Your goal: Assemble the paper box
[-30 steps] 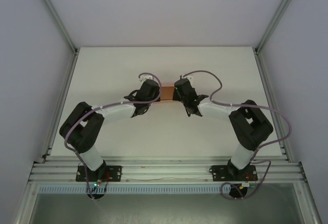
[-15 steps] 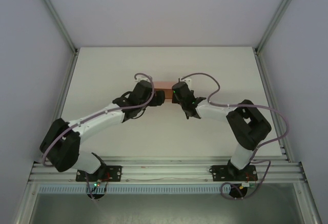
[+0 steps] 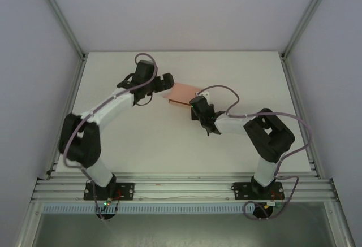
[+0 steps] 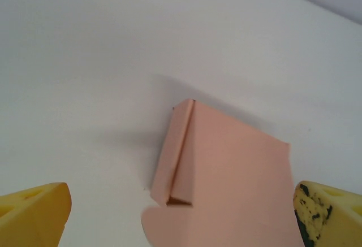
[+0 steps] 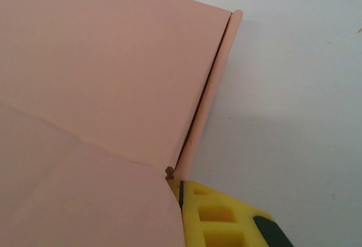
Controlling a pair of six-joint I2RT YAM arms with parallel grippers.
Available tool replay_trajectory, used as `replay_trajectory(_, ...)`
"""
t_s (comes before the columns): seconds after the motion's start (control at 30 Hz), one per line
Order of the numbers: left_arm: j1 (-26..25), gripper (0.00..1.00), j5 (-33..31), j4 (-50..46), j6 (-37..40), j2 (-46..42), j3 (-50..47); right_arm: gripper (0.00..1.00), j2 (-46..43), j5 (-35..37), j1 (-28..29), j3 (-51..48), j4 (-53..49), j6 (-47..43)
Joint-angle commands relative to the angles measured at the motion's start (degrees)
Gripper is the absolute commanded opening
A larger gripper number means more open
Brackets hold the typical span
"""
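Overhead view: the salmon-pink, thin-card paper box (image 3: 182, 93) lies on the flat white table top (image 3: 147, 145), a little behind the middle, between the two claws.

Left gripper (image 3: 167, 84): we see it just left of the box, apart from it. In its wrist view the left gripper (image 4: 181, 216) has its two yellow fingertips (image 4: 34, 213) at opposite bottom corners, jaws spread wide with nothing between them but air above the card. The paper box (image 4: 226, 173) sits below and ahead, with one narrow side panel folded up along a crease, a rounded tab at its near corner and a broad flat panel running right.

Right gripper (image 3: 195, 103): at the box's near-right edge. In its wrist view we note one yellow finger (image 5: 215, 219) pressed against the card, with a pink flap lying over it. Jaws together, clamped on the card's edge. The paper box (image 5: 113, 60) shows a wide panel with a diagonal crease and a thin upright lip along its right side, with bare table (image 5: 294, 89) beyond.
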Motion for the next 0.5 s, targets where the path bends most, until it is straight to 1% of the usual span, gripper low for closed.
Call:
replay_trajectory(0.0,1.63,0.98,12.89,1.46,3.02,8.00,5.37,0.00,2.99,1.49,-0.39,-2.66,-8.55,-1.63)
replay_trajectory(0.03,2.01,0.96,13.80,0.92,3.19,10.50,7.82,0.00,3.18,1.53,-0.35,-2.51,-8.63,-1.94)
replay_trajectory(0.1,2.04,0.95,17.32,0.29,7.02,15.56,12.59,0.00,3.36,1.75,-0.36,-2.32,-8.95,-2.26)
replay_trajectory(0.2,2.22,0.94,18.09,-2.60,10.66,21.88,19.50,0.00,3.49,2.58,-0.32,-1.93,-9.40,-2.30)
replay_trajectory(0.23,2.24,0.92,17.50,-4.63,10.78,23.99,21.68,0.00,3.37,2.69,-0.37,-1.73,-9.49,-2.18)
replay_trajectory(0.27,2.35,0.89,18.58,-5.64,11.65,25.51,23.19,0.00,3.29,2.75,-0.44,-1.53,-9.82,-2.14)
replay_trajectory(0.33,2.35,0.85,19.92,-4.29,11.85,27.65,23.12,0.02,2.85,3.00,-0.29,-1.49,-9.91,-1.82)
replay_trajectory(0.47,2.39,0.77,25.78,-2.53,11.19,31.27,23.03,0.09,1.99,2.32,-0.35,-1.50,-10.27,-1.98)
